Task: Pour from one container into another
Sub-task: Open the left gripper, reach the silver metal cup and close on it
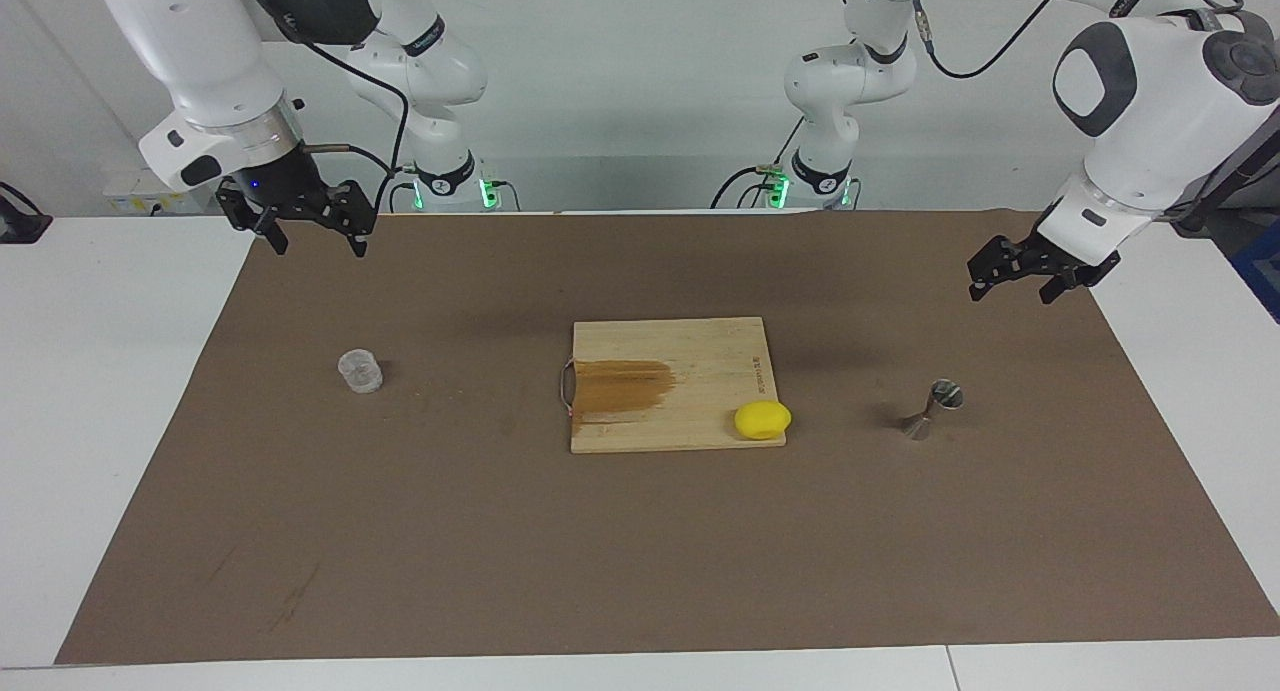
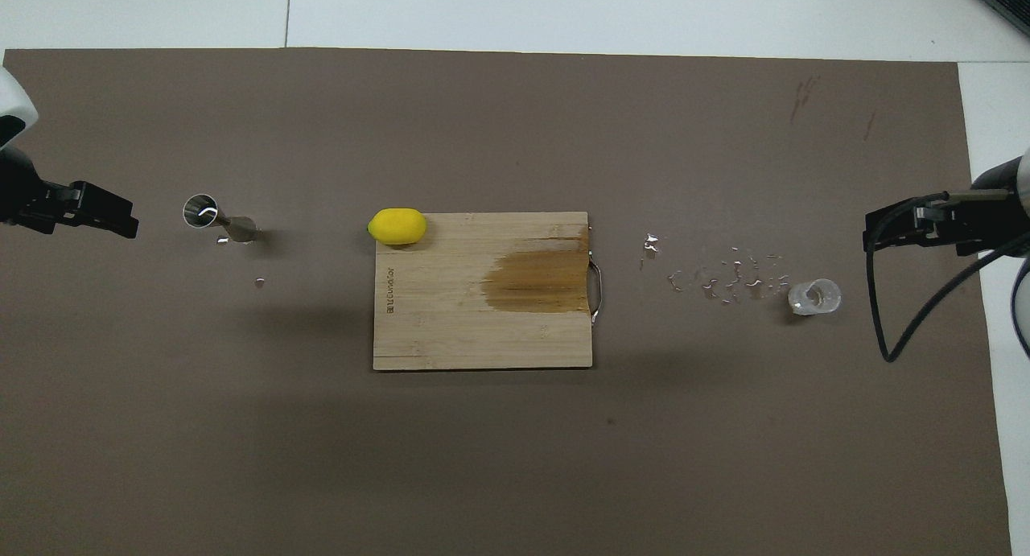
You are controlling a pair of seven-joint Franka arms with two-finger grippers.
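The cup (image 1: 360, 371) stood upright at the right arm's end of the desk (image 1: 640, 551), at nine o'clock from the board (image 1: 690, 371) in the facing view. The jigger (image 1: 932, 408) stood at three o'clock, axis vertical, mouth up, probably set well apart for separate grasps. The right end effector (image 1: 312, 223) and the left end effector (image 1: 1030, 271) hovered open, holding nothing.

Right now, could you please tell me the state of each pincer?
Left pincer: open, empty, up over the mat.
Right pincer: open, empty, up over the mat.
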